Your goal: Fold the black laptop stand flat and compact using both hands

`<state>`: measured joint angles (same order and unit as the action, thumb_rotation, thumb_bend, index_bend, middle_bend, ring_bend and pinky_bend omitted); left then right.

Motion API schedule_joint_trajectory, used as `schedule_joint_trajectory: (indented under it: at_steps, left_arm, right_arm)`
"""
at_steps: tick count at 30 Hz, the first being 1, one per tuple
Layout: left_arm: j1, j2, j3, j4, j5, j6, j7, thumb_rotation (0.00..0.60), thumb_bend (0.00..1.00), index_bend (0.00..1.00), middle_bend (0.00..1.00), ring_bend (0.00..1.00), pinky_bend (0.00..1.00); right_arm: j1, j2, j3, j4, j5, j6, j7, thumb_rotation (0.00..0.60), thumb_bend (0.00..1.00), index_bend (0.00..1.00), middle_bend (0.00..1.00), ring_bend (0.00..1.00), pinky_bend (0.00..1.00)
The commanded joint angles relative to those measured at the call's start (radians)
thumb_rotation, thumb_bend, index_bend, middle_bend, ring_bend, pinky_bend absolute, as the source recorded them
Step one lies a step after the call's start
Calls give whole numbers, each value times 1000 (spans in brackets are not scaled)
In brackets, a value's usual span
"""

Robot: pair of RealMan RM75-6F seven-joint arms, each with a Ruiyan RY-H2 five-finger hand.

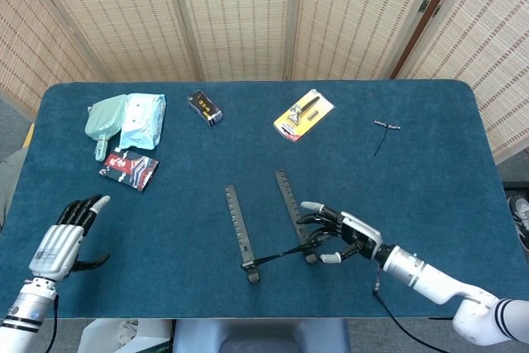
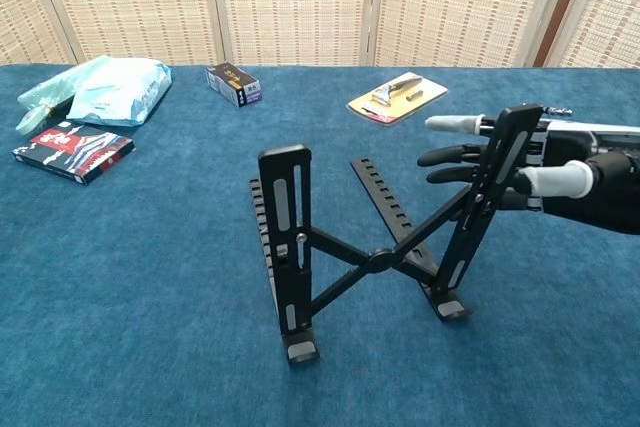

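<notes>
The black laptop stand (image 2: 370,257) stands unfolded on the table (image 1: 430,171), near the front edge at centre. The right hand (image 2: 520,162) grips its upright arm at 3 o'clock, fingers clamped around it. The left hand (image 1: 62,237) hovers at 9 o'clock, well apart, fingers spread and holding nothing.

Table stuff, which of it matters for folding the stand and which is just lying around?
For the job:
black laptop stand, still open and upright
right hand, holding the stand's right upright
left hand, open, off to the side

Lying about:
pale green packets
red and black packet
small dark box
yellow carded tool
small black clip
</notes>
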<state>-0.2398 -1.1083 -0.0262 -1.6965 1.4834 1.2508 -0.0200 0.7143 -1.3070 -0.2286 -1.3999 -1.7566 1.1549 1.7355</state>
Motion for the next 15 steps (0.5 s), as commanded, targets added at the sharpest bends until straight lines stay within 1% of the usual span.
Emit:
schedule_joint_trajectory:
  at_steps: [1, 4, 7, 10, 12, 15]
  left_arm:
    - [-35, 16, 12, -5, 33, -49, -70, 600, 174, 0, 56, 60, 0]
    - [-60, 25, 22, -17, 55, -88, -146, 600, 174, 0, 56, 60, 0]
    - [-96, 43, 35, -27, 91, -137, -256, 600, 173, 0, 57, 62, 0]
    - [-138, 53, 49, -25, 142, -180, -334, 600, 174, 0, 59, 64, 0]
    - [-160, 51, 58, -16, 174, -195, -358, 600, 174, 0, 59, 64, 0]
    - [-194, 29, 74, 9, 234, -214, -354, 600, 173, 0, 59, 64, 0]
  right_arm:
    - [-5, 17, 12, -14, -2, 22, -49, 600, 21, 116, 257, 147, 317]
    - [-6, 46, 25, -37, -7, 52, -67, 600, 21, 116, 257, 147, 317]
    - [-11, 97, 44, -71, -10, 102, -89, 600, 21, 116, 257, 147, 317]
    - [-17, 150, 61, -106, -7, 137, -116, 600, 21, 116, 257, 148, 317]
    - [-19, 180, 68, -124, -2, 147, -132, 600, 21, 116, 257, 147, 317]
    - [-24, 219, 81, -151, 18, 150, -144, 600, 21, 116, 257, 147, 318]
